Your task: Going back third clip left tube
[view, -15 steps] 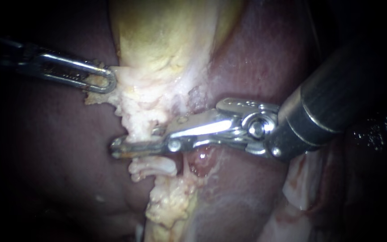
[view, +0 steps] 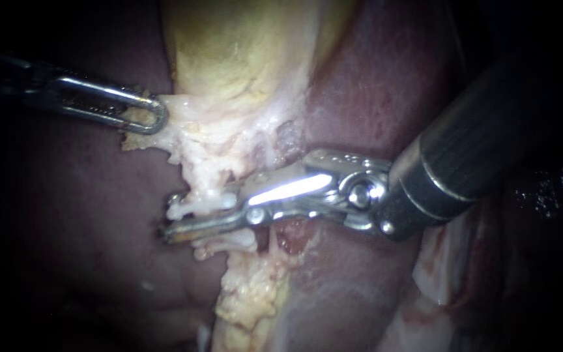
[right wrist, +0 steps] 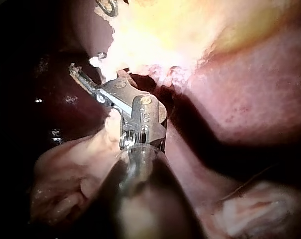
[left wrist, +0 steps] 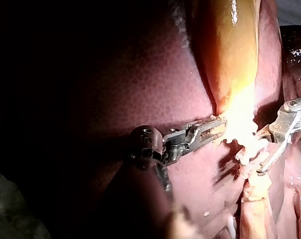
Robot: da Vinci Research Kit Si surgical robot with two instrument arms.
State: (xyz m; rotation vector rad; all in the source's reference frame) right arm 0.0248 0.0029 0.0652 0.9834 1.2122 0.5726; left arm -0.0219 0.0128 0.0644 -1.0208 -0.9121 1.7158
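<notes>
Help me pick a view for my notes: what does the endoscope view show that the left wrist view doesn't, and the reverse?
Only the endoscope view shows the right instrument's thick dark shaft and a raw red patch beneath it. Only the left wrist view shows the left instrument's wrist joint, which the endoscope leaves in darkness. Both show the yellow gallbladder, the liver, the left instrument's jaws shut on pale tissue at the gallbladder's edge, and the right instrument reaching into that tissue.
</notes>
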